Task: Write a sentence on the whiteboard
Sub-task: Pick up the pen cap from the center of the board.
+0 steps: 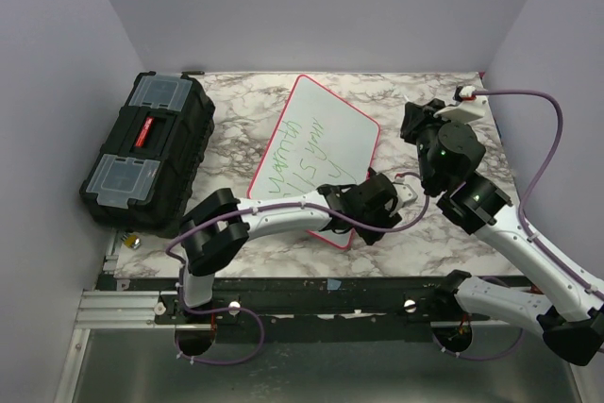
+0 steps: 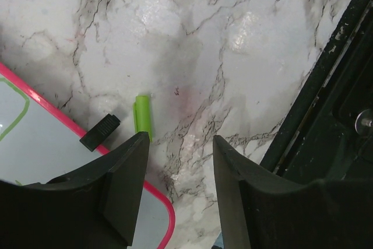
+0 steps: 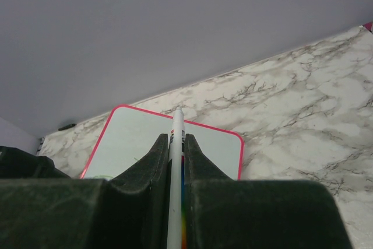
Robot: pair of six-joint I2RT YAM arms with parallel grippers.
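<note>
The whiteboard, white with a red-pink rim, lies tilted in the middle of the marble table. The green handwritten sentence runs across it in lines. My right gripper hovers just right of the board. In the right wrist view it is shut on a white marker whose tip points toward the board. My left gripper is open and empty above the table beside the board's near corner. A green marker cap lies on the marble just ahead of the left finger.
A black toolbox with clear lid compartments stands at the left of the table. A small black ribbed piece sits at the board's rim. The table's dark front edge runs close on the right of the left gripper. Purple-grey walls enclose three sides.
</note>
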